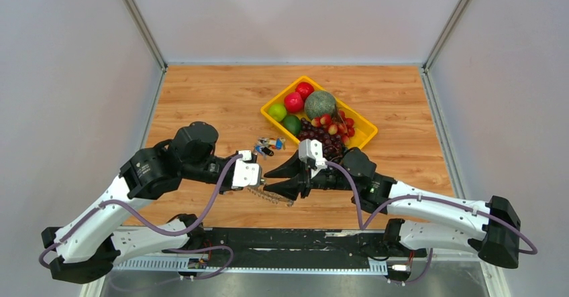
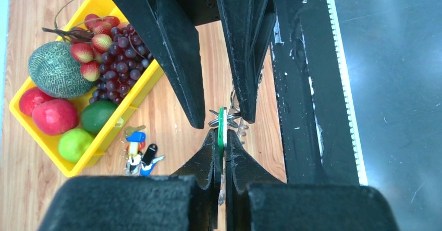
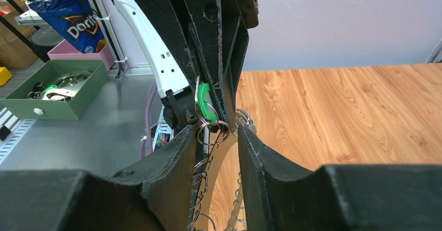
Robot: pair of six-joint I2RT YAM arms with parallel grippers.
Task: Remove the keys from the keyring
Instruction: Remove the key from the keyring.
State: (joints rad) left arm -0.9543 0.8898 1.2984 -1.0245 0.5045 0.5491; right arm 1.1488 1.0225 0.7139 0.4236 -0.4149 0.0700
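The keyring [image 1: 275, 198] hangs as a thin, saw-toothed loop of silver rings [image 3: 204, 176] above the table's near edge, between the two grippers. My left gripper [image 1: 257, 176] [image 2: 221, 135] is shut on the ring's small green tag [image 2: 221, 122] [image 3: 205, 100], which stands edge-on between its fingertips. My right gripper [image 1: 270, 182] [image 3: 217, 130] faces it from the other side. It is open, its fingers [image 2: 194, 106] either side of the tag and a small split ring [image 3: 213, 132] that hangs below it. The loop's lower part hangs below the fingers.
A yellow tray [image 1: 355, 116] [image 2: 112, 129] holds a melon, grapes, apples and limes at the table's middle right. A small bunch of coloured keys [image 1: 270, 144] [image 2: 138, 150] lies beside its near corner. Off the table stands a green box [image 3: 62, 93] of metal parts.
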